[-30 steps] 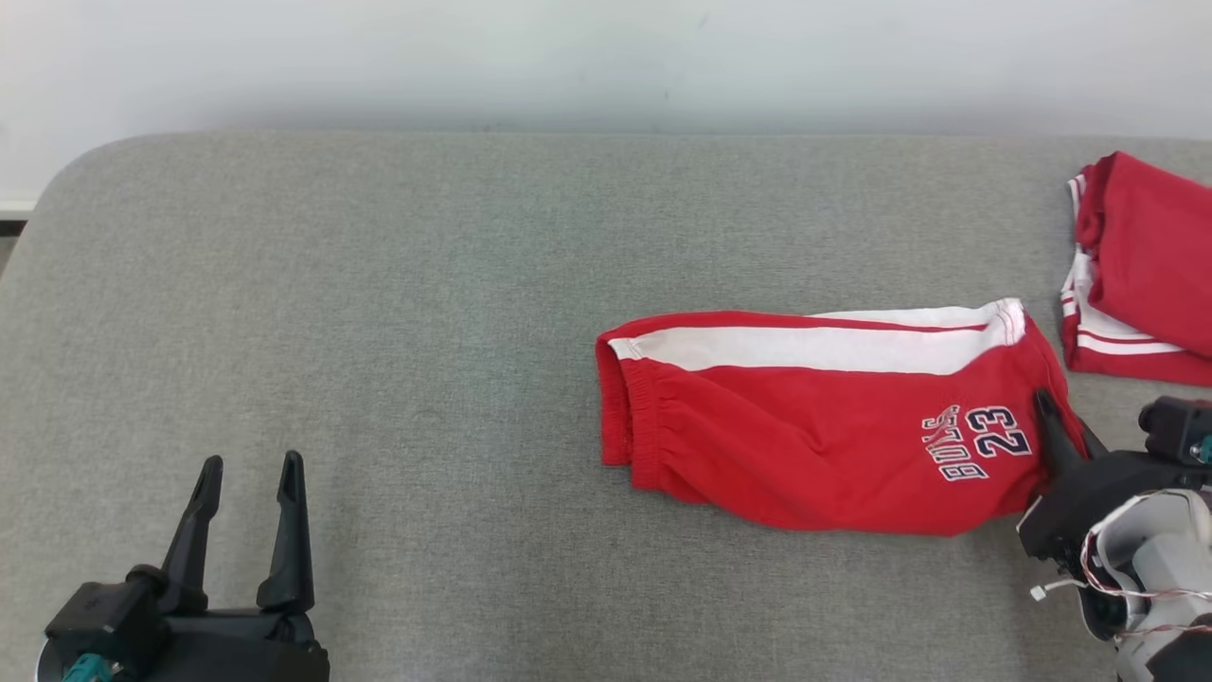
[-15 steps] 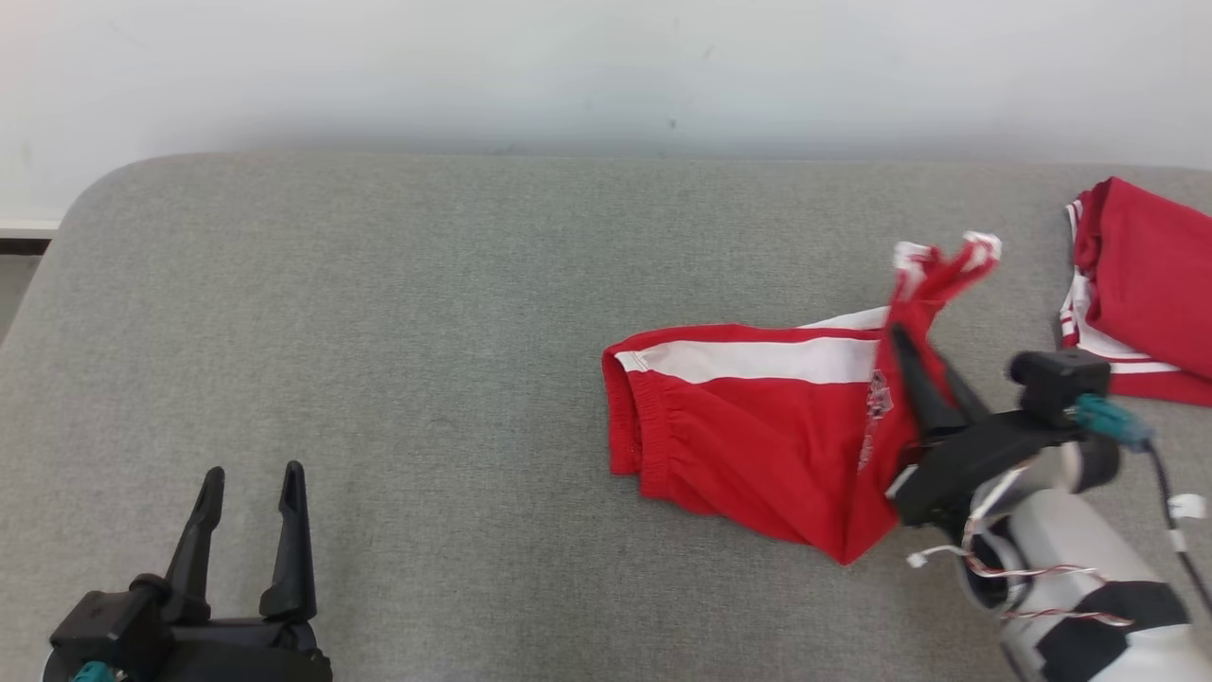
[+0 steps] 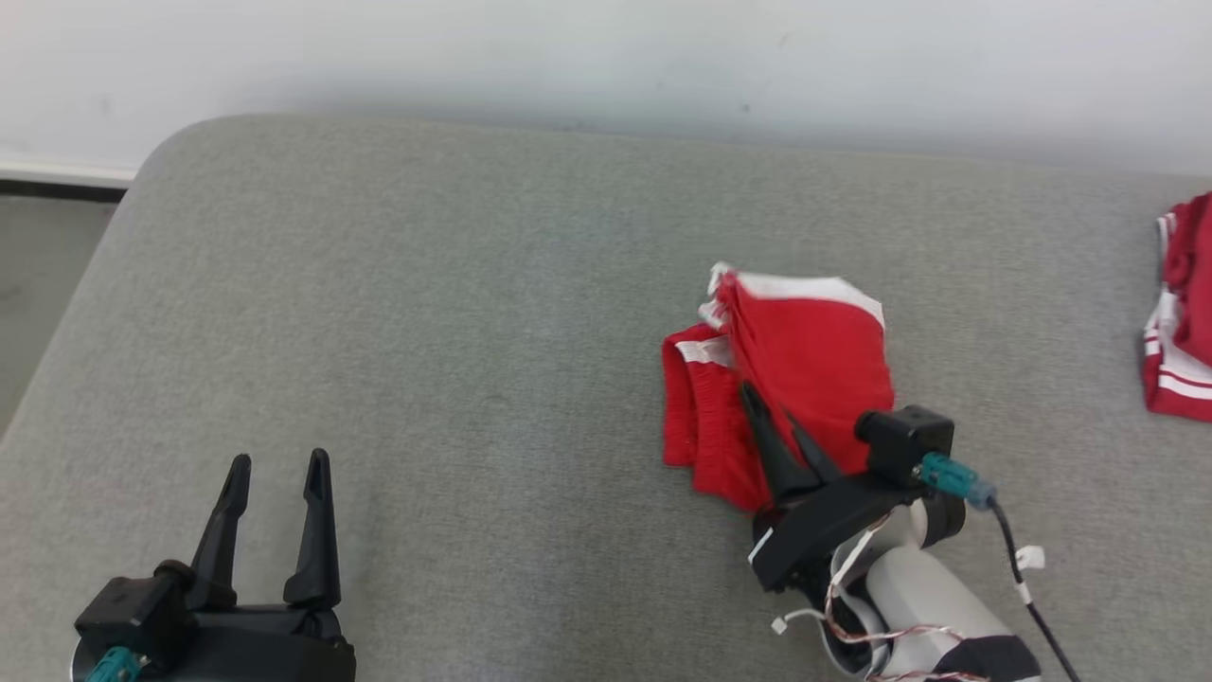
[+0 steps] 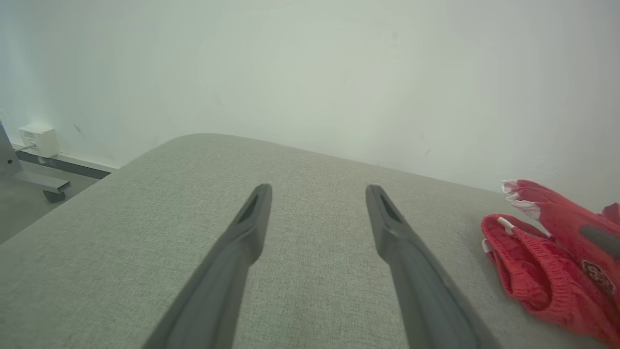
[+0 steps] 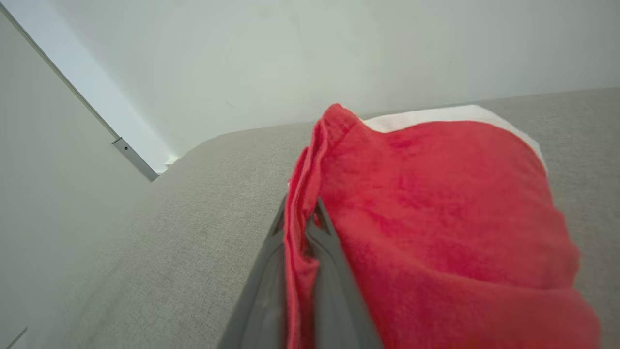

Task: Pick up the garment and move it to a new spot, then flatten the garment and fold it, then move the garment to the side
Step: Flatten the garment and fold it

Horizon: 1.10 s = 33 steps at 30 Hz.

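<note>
Jaws clamping garment (image 3: 814, 350), right gripper (image 3: 768, 403) tilted left

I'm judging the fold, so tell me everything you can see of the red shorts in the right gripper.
The red shorts are soft knit-looking fabric with a white side stripe and a gathered elastic waistband. One end is lifted and doubled over the rest, bunched rather than flat, while the waistband end lies on the grey cushion. The right gripper is shut on a pinched fold of the raised end.
</note>
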Motion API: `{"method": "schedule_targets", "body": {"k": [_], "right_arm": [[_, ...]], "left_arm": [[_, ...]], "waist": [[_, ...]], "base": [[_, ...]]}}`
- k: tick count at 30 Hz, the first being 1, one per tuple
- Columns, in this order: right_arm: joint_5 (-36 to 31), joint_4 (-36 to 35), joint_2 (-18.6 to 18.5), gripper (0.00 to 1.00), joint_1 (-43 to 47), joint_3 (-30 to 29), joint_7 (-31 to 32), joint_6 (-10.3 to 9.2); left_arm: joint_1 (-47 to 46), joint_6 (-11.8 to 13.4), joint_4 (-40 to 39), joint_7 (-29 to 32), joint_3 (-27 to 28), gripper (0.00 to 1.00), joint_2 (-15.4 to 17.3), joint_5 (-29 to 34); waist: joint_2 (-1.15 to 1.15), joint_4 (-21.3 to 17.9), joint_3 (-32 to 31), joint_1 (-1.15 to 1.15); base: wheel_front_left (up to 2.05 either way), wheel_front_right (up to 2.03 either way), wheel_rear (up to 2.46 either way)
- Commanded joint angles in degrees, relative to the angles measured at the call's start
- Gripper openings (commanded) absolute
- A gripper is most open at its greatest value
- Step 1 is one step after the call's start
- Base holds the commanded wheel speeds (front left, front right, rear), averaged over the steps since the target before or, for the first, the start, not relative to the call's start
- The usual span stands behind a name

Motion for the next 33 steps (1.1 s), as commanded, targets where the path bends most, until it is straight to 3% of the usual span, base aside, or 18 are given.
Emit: {"method": "schedule_targets", "body": {"k": [1,8,9,10,14,21,27,28,29,33], "right_arm": [[-0.2,0.5,0.5,0.0,0.7,0.3,-0.5,-0.13],[-1.9,3.7,1.8,0.0,0.5,2.7,-2.2,-0.13],[-2.4,3.9,1.9,0.62,0.2,3.0,-2.5,-0.13],[-2.5,4.0,1.9,1.0,0.0,3.1,-2.7,-0.14],[-3.4,2.4,1.9,1.0,-0.3,2.2,-3.1,-0.13],[-6.9,-9.2,-2.6,1.0,5.6,-8.2,-3.1,-0.14],[-10.3,-12.3,-5.1,1.0,11.0,-16.2,-3.1,-0.13],[-10.5,-11.9,-5.0,0.45,11.5,-17.2,-3.1,-0.13],[-10.8,-11.6,-5.0,0.0,11.7,-17.9,-3.1,-0.14],[-12.1,-10.0,-4.6,0.0,11.4,-18.3,-3.1,-0.13]], "left_arm": [[-0.4,0.1,0.2,0.0,0.1,1.0,-0.2,-0.1],[-0.5,0.1,0.7,0.0,-0.3,1.0,-0.6,-0.1],[-0.5,0.1,0.8,0.0,-0.3,1.0,-0.6,-0.1],[-0.5,0.1,0.9,0.0,-0.3,1.0,-0.7,0.0],[-0.6,0.1,1.1,0.0,-0.1,1.0,-0.7,0.3],[0.1,0.1,0.8,0.0,0.5,1.0,-0.4,0.8],[0.6,0.1,0.4,0.0,0.5,1.0,-0.2,1.0],[0.5,0.1,0.4,0.0,0.3,1.0,-0.1,1.0],[0.3,0.1,0.4,0.0,0.1,1.0,0.0,1.0],[-0.4,0.1,0.4,0.0,-0.2,1.0,0.2,1.0]], "waist": [[0.0,1.2,0.8,0.0],[0.0,1.8,1.1,0.0],[0.0,1.8,1.0,0.0],[0.0,1.7,1.0,0.0],[0.0,1.0,0.3,0.0],[0.0,-0.3,-0.7,0.0],[0.0,-0.9,-0.8,0.0],[0.0,-0.9,-0.7,0.0],[0.0,-0.8,-0.6,0.0],[0.0,-0.4,-0.1,0.0]], "base": [[0.0,0.0,0.0],[0.0,0.0,0.0],[0.0,0.0,0.0],[0.0,0.0,0.0],[0.0,0.0,0.0],[0.0,0.0,0.0],[0.0,0.0,0.0],[0.0,0.0,0.0],[0.0,0.0,0.0],[0.0,0.0,0.0]]}}
